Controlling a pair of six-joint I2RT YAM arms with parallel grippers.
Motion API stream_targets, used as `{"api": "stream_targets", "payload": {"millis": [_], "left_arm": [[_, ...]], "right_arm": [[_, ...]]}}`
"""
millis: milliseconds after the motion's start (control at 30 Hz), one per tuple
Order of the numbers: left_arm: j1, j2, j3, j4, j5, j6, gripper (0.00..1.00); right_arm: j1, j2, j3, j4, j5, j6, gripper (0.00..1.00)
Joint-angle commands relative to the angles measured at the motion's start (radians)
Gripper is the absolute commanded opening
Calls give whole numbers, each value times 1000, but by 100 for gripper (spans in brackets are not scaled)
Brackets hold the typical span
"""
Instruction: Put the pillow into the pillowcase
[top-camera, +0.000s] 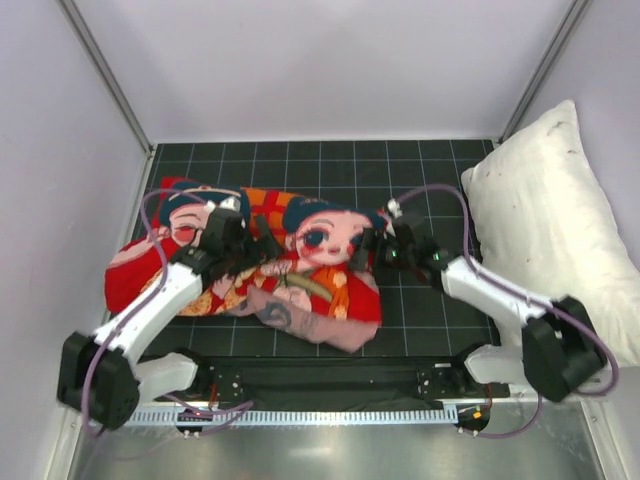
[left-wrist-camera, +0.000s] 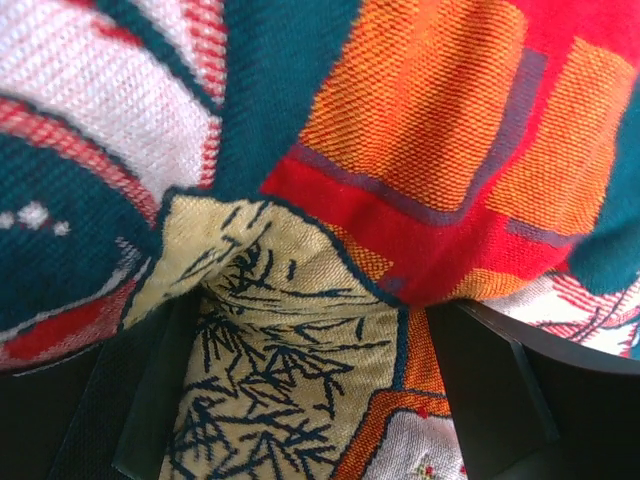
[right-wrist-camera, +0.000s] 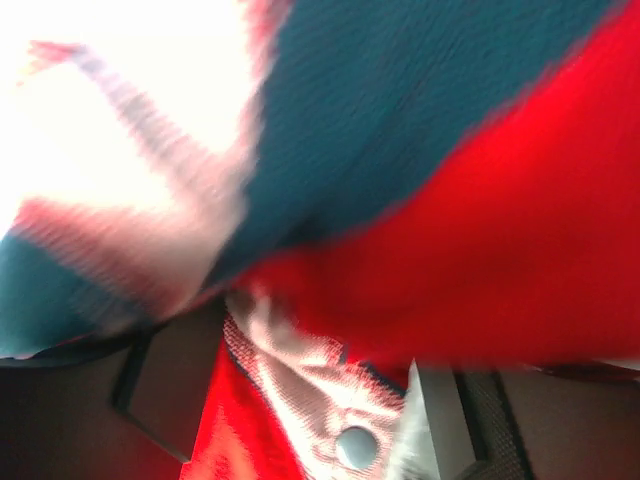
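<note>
The red pillowcase (top-camera: 310, 300) with the two cartoon children lies bunched and bulging on the black grid mat (top-camera: 420, 170). The pillow is in view. My left gripper (top-camera: 245, 245) sits on the case's left half. In the left wrist view it (left-wrist-camera: 320, 400) stands open, and the yellow fan print of the pillowcase (left-wrist-camera: 290, 350) fills the gap between its fingers (left-wrist-camera: 150, 400). My right gripper (top-camera: 372, 250) is at the case's right end. The blurred right wrist view shows it (right-wrist-camera: 300, 410) open, with a pale fold of the pillowcase (right-wrist-camera: 300, 370) carrying a snap button (right-wrist-camera: 355, 445) between its fingers.
A large white pillow with dark specks along its edges (top-camera: 550, 220) leans at the right wall, off the mat. White walls close in the back and sides. The metal rail with both arm bases (top-camera: 320, 410) runs along the near edge.
</note>
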Motion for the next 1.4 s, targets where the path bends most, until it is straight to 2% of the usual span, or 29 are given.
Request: {"api": "stream_targets", "payload": {"millis": [0,33,67,100,133,200,233,267,300,333,367,533,667,867,1200,1300,1333,1367], "left_arm": [[57,198,119,268,11,-44,100],[66,292,159,286,9,-55,100],[80,339,200,317,17,-58,100],[106,386,308,320,43,-58,99],[120,486,366,315,68,-55,98],[139,551,508,212,65,-5,96],[137,563,612,170,22,18,96],[136,556,641,148,7,66,96],[136,537,655,118,-6,78,96],[136,517,647,102,-53,85,97],[136,458,633,95,-53,83,98],[134,249,532,24,-55,89,100],[140,88,521,-141,-139,134,100],[198,-32,526,-324,-113,172,100],[335,-144,319,-297,14,94,100],[379,-176,287,-292,43,77,100],[399,-182,280,-295,48,77,100],[409,-194,280,-298,46,78,100]], "right_arm": [[-43,192,354,27,158,-66,78],[-60,296,513,5,166,-78,77],[-74,352,587,-15,163,-84,77],[-104,393,661,-56,160,-92,76],[-113,458,786,-70,158,-120,76],[-127,489,899,-171,174,-158,77],[-130,491,974,-207,184,-198,80],[-130,469,993,-237,224,-216,83],[-130,443,993,-273,246,-229,85],[-133,416,958,-279,269,-245,93],[-137,349,929,-282,293,-249,95],[-172,149,633,-218,250,-242,96],[-190,64,489,-166,313,-267,100],[-270,142,455,-127,235,-255,100],[-316,365,425,112,154,-66,99],[-319,432,439,172,129,-9,80],[-321,443,444,211,140,0,69],[-325,455,448,216,160,7,38]]}}
